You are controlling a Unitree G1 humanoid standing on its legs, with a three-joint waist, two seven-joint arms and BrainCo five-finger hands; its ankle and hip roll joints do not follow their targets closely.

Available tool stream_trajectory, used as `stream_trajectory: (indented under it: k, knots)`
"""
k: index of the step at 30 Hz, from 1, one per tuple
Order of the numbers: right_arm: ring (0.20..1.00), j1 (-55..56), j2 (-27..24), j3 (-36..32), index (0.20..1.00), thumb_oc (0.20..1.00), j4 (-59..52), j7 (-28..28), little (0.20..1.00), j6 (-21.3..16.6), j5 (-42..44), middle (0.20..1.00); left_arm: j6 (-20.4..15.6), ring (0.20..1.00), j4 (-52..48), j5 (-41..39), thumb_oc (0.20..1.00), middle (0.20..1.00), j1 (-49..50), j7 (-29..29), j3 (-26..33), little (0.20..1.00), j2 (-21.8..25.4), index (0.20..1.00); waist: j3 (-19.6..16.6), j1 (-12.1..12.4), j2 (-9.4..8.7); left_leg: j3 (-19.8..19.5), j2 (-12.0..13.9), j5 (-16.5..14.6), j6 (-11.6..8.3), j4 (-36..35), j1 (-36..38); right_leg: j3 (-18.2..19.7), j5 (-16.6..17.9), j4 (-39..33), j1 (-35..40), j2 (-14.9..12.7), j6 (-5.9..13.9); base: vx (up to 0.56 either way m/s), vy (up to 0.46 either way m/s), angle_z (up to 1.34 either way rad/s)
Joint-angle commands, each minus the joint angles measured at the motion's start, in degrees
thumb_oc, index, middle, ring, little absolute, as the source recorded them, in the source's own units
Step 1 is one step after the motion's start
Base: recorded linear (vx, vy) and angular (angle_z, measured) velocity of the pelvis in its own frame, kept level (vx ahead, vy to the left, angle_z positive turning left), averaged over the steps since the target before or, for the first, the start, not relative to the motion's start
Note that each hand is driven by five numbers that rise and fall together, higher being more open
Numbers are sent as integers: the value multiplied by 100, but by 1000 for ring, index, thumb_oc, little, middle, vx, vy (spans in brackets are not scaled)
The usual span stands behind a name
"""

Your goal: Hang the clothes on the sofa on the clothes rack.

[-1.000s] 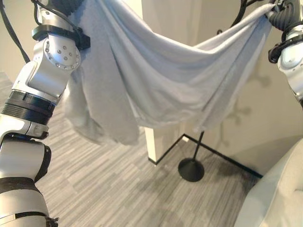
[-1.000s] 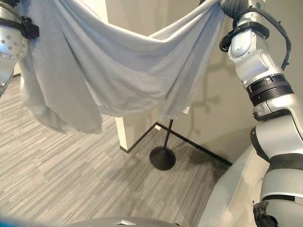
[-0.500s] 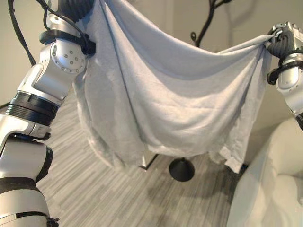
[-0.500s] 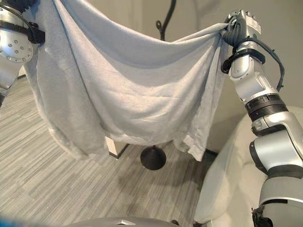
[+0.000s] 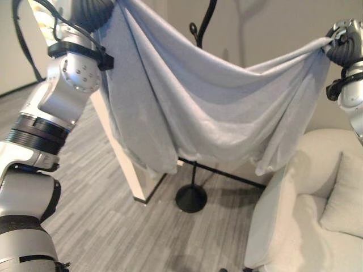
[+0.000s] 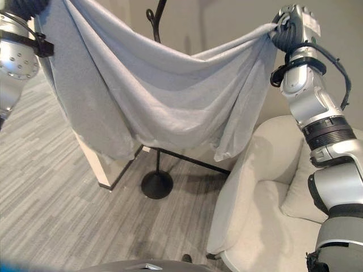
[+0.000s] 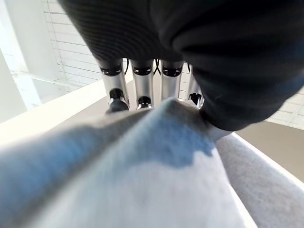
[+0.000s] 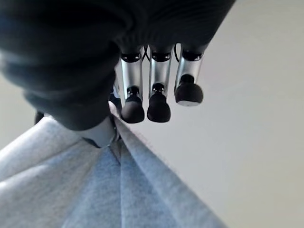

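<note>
Grey striped floor, beige wall, white sofa at right, black clothes rack standing behind the light grey garment, which hangs stretched in the air between both raised hands. Left hand and right hand are both held high and wide apart, fingers clenched on opposite top edges of the cloth. Risk: the sagging middle could miss the rack hook or the pinched edge could slip out.
</note>
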Motion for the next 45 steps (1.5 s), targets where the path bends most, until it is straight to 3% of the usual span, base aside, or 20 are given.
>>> stream_trajectory:
  k: [1,2,4,5,6,8,9,11,17,30,33,35,38,39,40,42,43,44,45]
  knots:
    - [200,-695,-208,30,200,200,60,-249,200,-243,85,200,-28,200,97,49,200,200,-891,223,-171,200,558,200,149,235,-390,-489,-869,106,659,381,-551,-211,-904,91,194,-368,618,99,-15,-46]
    - [200,-705,-206,33,200,200,66,-247,200,-244,85,200,-33,200,105,46,200,200,-904,223,-179,200,560,200,147,228,-410,-490,-906,78,679,431,-580,-210,-915,91,190,-401,635,179,10,-25]
    - [200,-725,-158,75,200,200,137,-215,200,-272,72,200,-31,200,232,13,200,200,-1001,218,-181,200,559,200,187,322,-356,-409,-1231,168,674,227,-909,-115,-939,91,272,-364,624,173,138,17]
    - [200,-745,-27,127,200,200,235,-229,200,-330,43,200,-54,200,376,-54,200,200,-1032,193,-160,200,507,200,266,526,-259,-340,-1631,177,675,-240,-1265,-20,-1004,91,273,-335,591,147,180,30]
    - [200,-758,-27,141,200,200,247,-232,200,-335,43,200,-62,200,390,-57,200,200,-1037,193,-161,200,502,200,253,535,-264,-327,-1643,164,685,-232,-1275,-7,-1014,91,262,-349,598,116,204,15]
    - [200,-847,53,247,200,200,420,-251,200,-348,10,200,-105,200,474,-64,200,200,-1110,203,-210,200,447,200,298,670,-196,-287,-1917,98,650,-281,-1807,25,-1145,91,324,-354,608,140,168,-42]
    - [200,-946,46,444,200,200,577,-237,200,-281,-170,200,-67,200,608,-81,200,200,-1262,186,-348,200,348,200,249,651,-127,-226,-1894,57,631,-281,-1696,-9,-1126,91,366,-316,598,227,223,-47]
    - [200,-830,297,187,200,200,537,-233,200,-284,-18,200,-69,200,622,-72,200,200,-1271,123,-330,200,198,200,89,652,-29,-215,-1916,380,692,-281,-1380,7,-1090,91,476,-380,611,330,275,22]
    - [200,-478,674,23,200,200,393,-194,200,-183,-87,200,-15,200,661,62,200,200,-1190,66,-305,200,125,200,-110,686,-176,64,-1997,339,816,-281,-979,-80,-999,91,513,-683,784,253,171,-3]
    - [200,-366,820,-42,200,200,503,-133,200,-62,-109,200,77,200,595,270,200,200,-1014,29,-214,200,94,200,-124,746,-323,231,-2130,117,1000,-281,-633,-312,-892,94,747,-875,874,105,83,-9]
    - [200,-391,835,-36,200,200,585,-137,200,-59,-88,200,111,200,555,264,200,200,-1065,-8,-276,200,150,200,-12,756,-219,292,-2105,108,1073,-273,-449,-411,-820,1007,485,-894,967,48,177,-1]
    - [200,-438,767,-64,200,200,587,-147,200,-25,-164,200,164,200,499,141,200,200,-1119,35,-194,200,341,200,257,665,232,380,-1875,67,1231,-265,-50,-742,-709,3553,-600,-878,1090,46,363,6]
    - [200,-338,721,-135,200,200,569,-191,200,-32,-202,200,183,200,480,143,200,200,-1135,29,-166,200,406,200,255,609,287,453,-1844,-6,1264,-276,79,-950,-797,4104,-827,-996,1049,89,80,28]
    - [200,-250,708,-178,200,200,600,-194,200,-28,-207,200,197,200,494,145,200,200,-1112,36,-151,200,488,200,238,590,201,520,-1883,-133,1262,-276,230,-1002,-870,3860,-848,-1247,933,173,27,27]
    - [200,-241,713,-186,200,200,597,-195,200,-28,-208,200,195,200,495,144,200,200,-1115,36,-161,200,490,200,252,576,199,507,-1880,-137,1261,-276,253,-1021,-876,3834,-803,-1245,930,177,-39,31]
    - [200,-201,723,-224,200,200,578,-204,200,-19,-172,200,171,200,448,172,200,200,-1091,35,-155,200,541,200,259,617,110,444,-1948,-247,1240,-272,354,-1026,-800,2946,-688,-1492,918,172,-112,35]
    - [200,-151,738,-265,200,200,528,-229,200,-10,-167,200,149,200,439,198,200,200,-1018,12,-120,200,516,200,284,636,42,385,-1994,-360,1193,-273,433,-994,-799,1985,-589,-1616,948,320,-165,37]
    - [200,-93,684,-318,200,200,441,-232,200,-1,-182,200,89,200,365,277,200,200,-899,0,-77,200,496,200,281,611,24,327,-2035,-412,1179,-281,491,-892,-539,798,-509,-1736,1009,361,-142,22]
    - [200,-70,633,-341,200,200,396,-228,200,5,-198,200,64,200,324,314,200,200,-859,6,-43,200,478,200,274,574,51,322,-2027,-458,1165,-281,557,-830,-395,333,-512,-1762,1069,262,-58,10]
